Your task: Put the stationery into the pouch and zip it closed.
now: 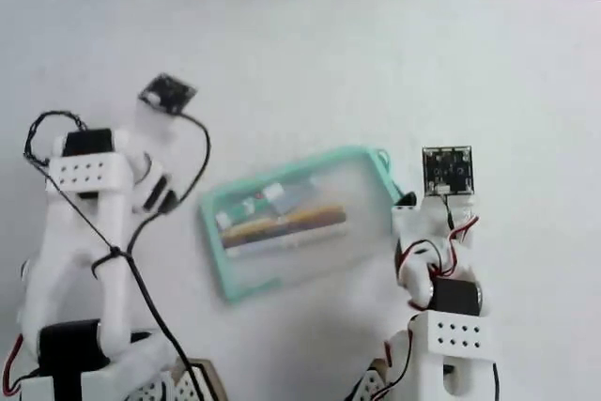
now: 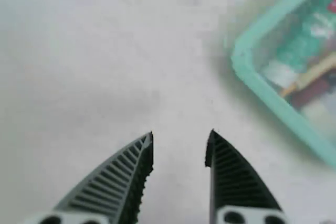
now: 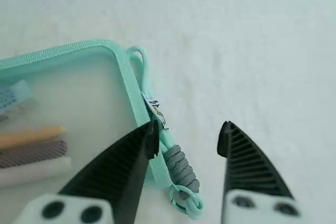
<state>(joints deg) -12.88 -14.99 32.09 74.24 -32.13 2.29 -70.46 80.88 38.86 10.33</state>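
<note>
The pouch (image 1: 296, 227), mint-edged with a translucent face, lies flat and slightly askew in the middle of the tabletop (image 1: 329, 35), between the two arms. The stationery (image 1: 282, 218) shows through its face as a few long pieces lying side by side, so the filling looks done and the zip is the step in hand. Whether the teeth are already meshed along the edge cannot be told. At the pouch's right end the zipper pull (image 3: 181, 166), a grey wrapped cord with a mint loop, lies off the corner on the tabletop. The right end effector (image 3: 189, 132) hovers just over it, released, with one finger above the pouch's edge binding, the other over bare tabletop, and the cord in the gap between them. To do this well, it should probably come down so that both fingers straddle the cord rather than the binding. It would then clench on the cord close to the slider and draw along the line of the zip, low and steady; pulling upward would likely lift the light pouch. The left end effector (image 2: 180, 137) is likewise released, over bare tabletop near the pouch's left end, where it could press that end down as an anchor while the other pulls.
</note>
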